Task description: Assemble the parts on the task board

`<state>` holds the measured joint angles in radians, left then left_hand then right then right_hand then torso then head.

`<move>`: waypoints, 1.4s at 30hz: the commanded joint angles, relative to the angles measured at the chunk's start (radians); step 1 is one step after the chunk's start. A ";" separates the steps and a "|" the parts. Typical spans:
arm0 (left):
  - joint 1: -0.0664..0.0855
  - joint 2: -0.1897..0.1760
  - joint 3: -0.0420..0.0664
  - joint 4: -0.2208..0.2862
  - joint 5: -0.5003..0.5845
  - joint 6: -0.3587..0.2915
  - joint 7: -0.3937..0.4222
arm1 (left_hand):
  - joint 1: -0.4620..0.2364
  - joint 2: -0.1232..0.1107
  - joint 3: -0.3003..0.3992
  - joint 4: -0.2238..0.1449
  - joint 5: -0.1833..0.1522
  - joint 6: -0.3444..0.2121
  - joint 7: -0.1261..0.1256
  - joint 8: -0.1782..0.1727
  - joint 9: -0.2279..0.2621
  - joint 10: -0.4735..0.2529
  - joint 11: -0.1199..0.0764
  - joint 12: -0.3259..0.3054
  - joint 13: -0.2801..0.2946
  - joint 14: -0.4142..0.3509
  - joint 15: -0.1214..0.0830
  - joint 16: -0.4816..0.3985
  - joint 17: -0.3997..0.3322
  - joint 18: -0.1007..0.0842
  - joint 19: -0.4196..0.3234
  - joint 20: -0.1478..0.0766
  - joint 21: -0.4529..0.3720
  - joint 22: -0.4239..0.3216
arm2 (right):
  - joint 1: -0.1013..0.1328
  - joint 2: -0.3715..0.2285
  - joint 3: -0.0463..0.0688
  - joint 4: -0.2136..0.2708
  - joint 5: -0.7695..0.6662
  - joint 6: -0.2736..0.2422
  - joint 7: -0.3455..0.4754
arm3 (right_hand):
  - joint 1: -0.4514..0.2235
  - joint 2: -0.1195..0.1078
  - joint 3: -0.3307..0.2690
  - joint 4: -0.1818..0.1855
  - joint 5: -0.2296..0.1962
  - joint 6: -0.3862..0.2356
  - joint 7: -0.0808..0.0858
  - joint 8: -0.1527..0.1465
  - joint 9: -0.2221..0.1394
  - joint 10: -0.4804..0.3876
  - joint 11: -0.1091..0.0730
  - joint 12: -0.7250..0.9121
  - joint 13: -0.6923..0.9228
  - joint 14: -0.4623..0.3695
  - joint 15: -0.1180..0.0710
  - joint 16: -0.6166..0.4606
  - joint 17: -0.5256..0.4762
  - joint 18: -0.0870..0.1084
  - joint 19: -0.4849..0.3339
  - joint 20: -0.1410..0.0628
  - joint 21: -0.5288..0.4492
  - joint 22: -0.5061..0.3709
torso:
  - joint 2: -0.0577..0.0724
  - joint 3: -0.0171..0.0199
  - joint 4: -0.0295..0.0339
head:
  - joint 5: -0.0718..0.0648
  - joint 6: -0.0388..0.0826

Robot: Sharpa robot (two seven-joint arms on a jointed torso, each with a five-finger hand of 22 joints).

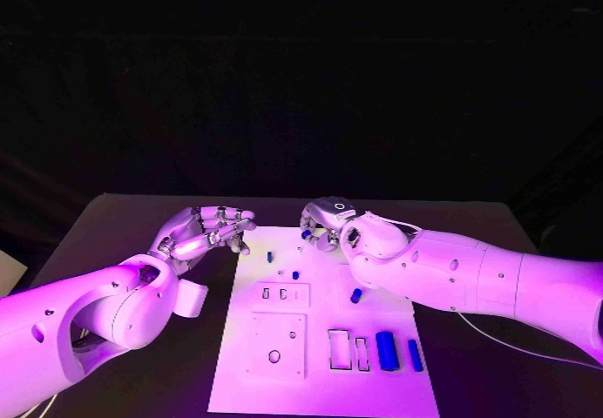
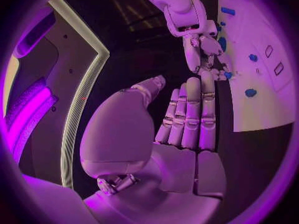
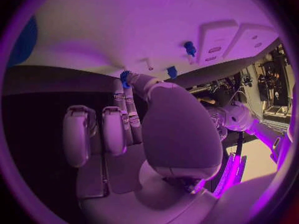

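White task board (image 1: pixel 377 383) lies mid-tabletop (image 1: pixel 125 218), bearing small blue parts (image 1: pixel 387 350) and rectangular recesses. Right hand (image 1: pixel 329 226) pinches a blue part (image 3: pixel 125 78) at the board's far edge. Left hand (image 1: pixel 207 231) hovers beside the board, fingers straight, holding nothing.

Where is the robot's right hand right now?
In the head view the right hand is at the far end of the task board, its fingertips on a small blue part, with the left hand just across from it.
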<state>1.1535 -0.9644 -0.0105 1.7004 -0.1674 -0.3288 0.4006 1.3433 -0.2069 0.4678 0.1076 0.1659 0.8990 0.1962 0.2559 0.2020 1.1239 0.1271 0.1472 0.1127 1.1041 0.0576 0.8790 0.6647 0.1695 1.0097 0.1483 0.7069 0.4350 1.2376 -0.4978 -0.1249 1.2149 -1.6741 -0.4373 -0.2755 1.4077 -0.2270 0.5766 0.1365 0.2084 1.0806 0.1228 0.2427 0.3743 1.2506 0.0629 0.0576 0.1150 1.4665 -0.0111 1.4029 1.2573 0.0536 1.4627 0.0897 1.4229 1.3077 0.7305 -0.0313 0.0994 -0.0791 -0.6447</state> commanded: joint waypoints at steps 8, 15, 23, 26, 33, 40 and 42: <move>0.002 0.003 0.001 0.001 0.001 0.019 0.004 | -0.001 0.006 0.009 -0.002 0.001 -0.006 0.003 0.006 0.002 -0.008 0.002 0.007 0.002 -0.009 -0.002 0.008 0.001 0.010 -0.011 0.001 0.008 0.005 | -0.003 0.022 -0.003 -0.021 -0.027 0.023 -0.019 | -0.008 0.000 0.004 0.000 -0.001 -0.002 0.004 0.002 0.002 -0.001 0.004 0.005 -0.001 0.051 -0.001 0.004 -0.002 -0.006 0.000 0.002 0.000 0.064 | 0.001 0.0004 0.0004 | 0.001 -0.001; 0.003 0.004 0.001 0.001 0.001 0.021 0.002 | -0.001 0.006 0.009 -0.002 0.001 -0.006 0.003 0.006 0.002 -0.008 0.002 0.007 0.002 -0.009 -0.002 0.008 0.001 0.010 -0.011 0.001 0.008 0.005 | -0.005 0.035 -0.003 -0.039 -0.029 0.025 -0.025 | -0.016 -0.006 0.005 0.001 -0.002 -0.010 0.006 -0.001 0.004 -0.009 0.007 0.004 -0.004 0.049 0.001 0.002 -0.007 -0.004 -0.006 0.004 -0.007 0.055 | 0.001 -0.0001 0.0002 | 0.002 -0.001; 0.003 0.004 0.001 0.001 0.001 0.023 0.000 | -0.001 0.006 0.009 -0.002 0.001 -0.006 0.003 0.006 0.002 -0.008 0.002 0.007 0.002 -0.009 -0.002 0.008 0.001 0.010 -0.011 0.001 0.008 0.005 | -0.006 0.043 -0.004 -0.053 -0.027 0.026 -0.019 | -0.046 -0.040 0.009 0.007 -0.011 -0.068 0.028 -0.035 0.002 -0.085 0.027 0.002 -0.026 0.036 0.021 -0.020 -0.050 0.011 -0.045 0.017 -0.060 -0.009 | 0.001 -0.0004 0.0001 | 0.003 -0.002; 0.003 0.004 0.001 0.001 0.001 0.024 0.000 | -0.001 0.006 0.009 -0.002 0.001 -0.006 0.003 0.006 0.002 -0.008 0.002 0.007 0.002 -0.009 -0.002 0.008 0.001 0.010 -0.011 0.001 0.008 0.005 | -0.006 0.039 -0.004 -0.048 -0.026 0.025 -0.015 | -0.054 -0.053 -0.041 0.005 -0.043 -0.118 0.020 -0.070 -0.007 -0.163 0.036 0.005 -0.043 0.020 0.027 -0.055 -0.108 0.033 -0.101 0.028 -0.146 -0.105 | 0.001 -0.0007 -0.0004 | 0.003 -0.002; 0.003 0.000 0.001 0.000 0.001 0.025 0.000 | -0.001 0.006 0.009 -0.002 0.001 -0.006 0.003 0.006 0.002 -0.008 0.002 0.007 0.002 -0.009 -0.002 0.008 0.001 0.010 -0.011 0.001 0.008 0.005 | -0.006 -0.022 -0.004 0.021 -0.023 0.012 -0.017 | 0.019 -0.016 -0.275 0.061 -0.080 -0.149 -0.005 -0.114 -0.024 -0.232 0.047 0.019 -0.047 0.003 0.034 -0.107 -0.194 0.053 -0.135 0.034 -0.254 -0.206 | 0.001 0.0005 -0.0028 | 0.007 -0.003; 0.004 -0.007 0.001 -0.004 0.001 0.025 0.000 | -0.001 0.006 0.009 -0.002 0.001 -0.006 0.003 0.006 0.002 -0.008 0.002 0.007 0.002 -0.009 -0.002 0.008 0.001 0.010 -0.011 0.001 0.008 0.005 | -0.001 -0.159 0.006 0.153 0.015 -0.051 -0.009 | 0.051 -0.015 -0.315 0.111 -0.084 -0.138 -0.001 -0.119 -0.026 -0.206 0.038 0.042 -0.043 0.005 0.027 -0.107 -0.196 0.053 -0.126 0.030 -0.265 -0.209 | -0.002 0.0016 -0.0108 | 0.006 0.002; 0.004 -0.008 0.001 -0.005 0.001 0.025 0.001 | -0.001 0.006 0.009 -0.002 0.001 -0.006 0.003 0.006 0.002 -0.008 0.002 0.007 0.002 -0.009 -0.002 0.008 0.001 0.010 -0.011 0.001 0.008 0.005 | 0.003 -0.193 0.009 0.180 0.036 -0.083 0.005 | 0.058 -0.014 -0.306 0.126 -0.077 -0.129 0.008 -0.118 -0.026 -0.168 0.028 0.062 -0.038 0.010 0.019 -0.098 -0.182 0.049 -0.114 0.023 -0.253 -0.193 | -0.003 0.0027 -0.0148 | 0.006 0.003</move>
<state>1.1555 -0.9728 -0.0104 1.6947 -0.1675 -0.3214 0.3951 1.3434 -0.2069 0.4720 0.1033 0.1659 0.8990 0.1962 0.2559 0.2032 1.1239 0.1271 0.1509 0.1138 1.1004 0.0541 0.8836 0.6646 0.1695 1.0024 0.1484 0.7116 0.4394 1.2383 -0.6883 -0.1173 1.3847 -1.6685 -0.4593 -0.2896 1.4596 -0.2411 0.2704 0.2580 0.1275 0.9469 0.1328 0.1302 0.3493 1.0750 0.0931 0.1163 0.0758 1.4651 0.0158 1.3034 1.0734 0.1003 1.3435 0.1121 1.1679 1.1132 0.7292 -0.0296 0.0899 -0.0720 -0.6433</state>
